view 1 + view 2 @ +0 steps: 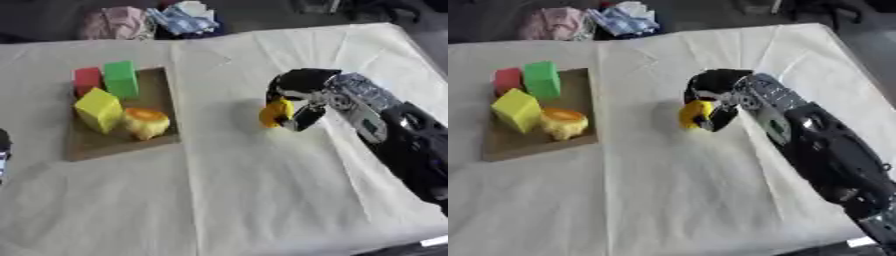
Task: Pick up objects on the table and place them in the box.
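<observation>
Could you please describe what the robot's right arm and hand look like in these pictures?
The right arm is bulky and mostly glossy black, with a silver-grey segment near the wrist. The right robot hand is mostly silver with dark fingers. Only a dark sliver of the left robot hand shows at the view's left edge.

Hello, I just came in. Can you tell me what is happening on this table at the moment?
The right robot hand is curled around a small yellow object above the white cloth, to the right of the shallow brown box. The box already holds a red block, a green block, a yellow block and a round yellow-orange piece. The left robot hand barely shows at the left edge.
</observation>
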Robot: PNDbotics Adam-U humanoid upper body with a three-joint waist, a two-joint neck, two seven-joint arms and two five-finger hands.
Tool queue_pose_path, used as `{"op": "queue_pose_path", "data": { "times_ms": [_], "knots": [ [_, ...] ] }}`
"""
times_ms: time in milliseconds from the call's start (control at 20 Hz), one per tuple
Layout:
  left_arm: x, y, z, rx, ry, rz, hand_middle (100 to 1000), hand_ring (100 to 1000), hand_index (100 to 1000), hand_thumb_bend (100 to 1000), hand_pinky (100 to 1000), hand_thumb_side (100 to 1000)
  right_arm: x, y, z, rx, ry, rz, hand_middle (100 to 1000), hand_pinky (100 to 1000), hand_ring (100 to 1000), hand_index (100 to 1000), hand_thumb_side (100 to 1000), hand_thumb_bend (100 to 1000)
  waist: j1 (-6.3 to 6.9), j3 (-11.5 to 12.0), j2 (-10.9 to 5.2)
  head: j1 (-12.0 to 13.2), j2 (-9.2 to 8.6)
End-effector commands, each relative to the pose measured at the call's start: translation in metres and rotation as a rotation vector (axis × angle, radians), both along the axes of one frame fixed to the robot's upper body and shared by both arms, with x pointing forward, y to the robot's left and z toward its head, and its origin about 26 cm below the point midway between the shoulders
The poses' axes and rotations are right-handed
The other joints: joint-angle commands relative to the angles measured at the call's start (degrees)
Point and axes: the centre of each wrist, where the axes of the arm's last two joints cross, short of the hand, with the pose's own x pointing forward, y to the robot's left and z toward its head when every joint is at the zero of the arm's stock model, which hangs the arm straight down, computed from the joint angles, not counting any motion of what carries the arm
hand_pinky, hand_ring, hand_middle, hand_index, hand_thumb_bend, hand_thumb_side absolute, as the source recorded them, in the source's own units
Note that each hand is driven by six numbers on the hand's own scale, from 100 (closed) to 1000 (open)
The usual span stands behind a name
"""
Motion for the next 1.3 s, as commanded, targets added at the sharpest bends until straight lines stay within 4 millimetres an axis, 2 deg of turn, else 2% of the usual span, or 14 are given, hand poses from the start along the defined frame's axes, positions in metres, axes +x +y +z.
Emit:
{"op": "queue_pose_path", "data": {
  "times_ms": [50,200,350,600,900,1300],
  "knots": [
    [0.000,0.004,0.007,0.021,-0.026,0.007,690,702,778,325,707,509,0.002,0.007,0.029,0.062,-0.083,0.031,583,735,700,551,100,100,0.14,0.04,-1.72,0.12,-0.04],
    [-0.001,0.003,0.007,0.020,-0.026,0.003,690,702,778,325,707,509,0.006,0.027,0.050,0.110,-0.126,0.092,569,726,686,544,100,100,0.25,0.18,-1.77,0.14,0.02],
    [-0.001,0.002,0.007,0.018,-0.026,0.000,690,702,778,325,707,509,0.011,0.056,0.067,0.130,-0.146,0.173,568,726,684,548,100,100,0.45,0.44,-1.80,0.05,0.09],
    [0.000,0.000,0.008,0.013,-0.028,-0.012,690,702,778,325,707,508,0.029,0.102,0.079,0.141,-0.148,0.260,562,717,672,549,100,100,0.94,1.28,-1.68,-0.26,-0.06],
    [0.001,-0.005,0.011,0.004,-0.038,-0.036,689,703,778,324,707,507,0.055,0.142,0.075,0.173,-0.120,0.277,555,706,657,556,100,100,1.65,3.22,-1.02,-1.29,-0.84],
    [0.002,-0.011,0.012,-0.004,-0.041,-0.064,689,704,778,323,707,508,0.082,0.161,0.039,0.246,-0.102,0.169,553,691,639,575,100,100,2.04,4.82,-0.47,-2.96,-1.23]
  ]
}}
